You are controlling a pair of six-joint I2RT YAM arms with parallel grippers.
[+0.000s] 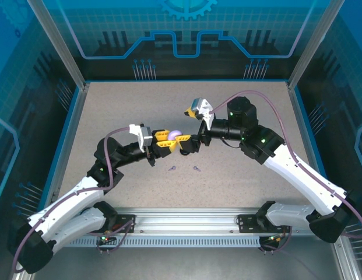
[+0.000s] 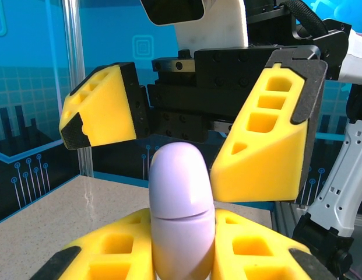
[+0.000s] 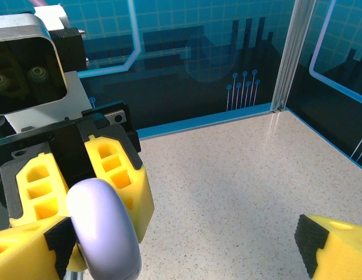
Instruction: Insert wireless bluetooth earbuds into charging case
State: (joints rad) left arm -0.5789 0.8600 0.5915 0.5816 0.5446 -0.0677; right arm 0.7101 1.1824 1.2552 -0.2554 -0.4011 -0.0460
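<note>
Earbuds (image 1: 172, 168), two tiny lavender ones, are lying apart from each other on the speckled beige surface (image 1: 111, 116), a little nearer the arm bases than the two grippers. We are looking at a surface edged in blue, with aluminium posts (image 1: 64, 52) rising at the corners and blue walls (image 1: 186, 35) printed with circuit lines behind. A metal rail (image 1: 186, 221) is running along the near edge. The left arm is reaching in from the left with its elbow bent. The left gripper (image 1: 171, 140) is holding a lavender case (image 1: 175, 135), its jaws clamped on the case's flat sides, and the case is showing a seam across it. The right arm is arching over from the right. The right gripper (image 1: 186, 145) is facing the left one, its jaws spread wide apart, just beside the case's free end.
</note>
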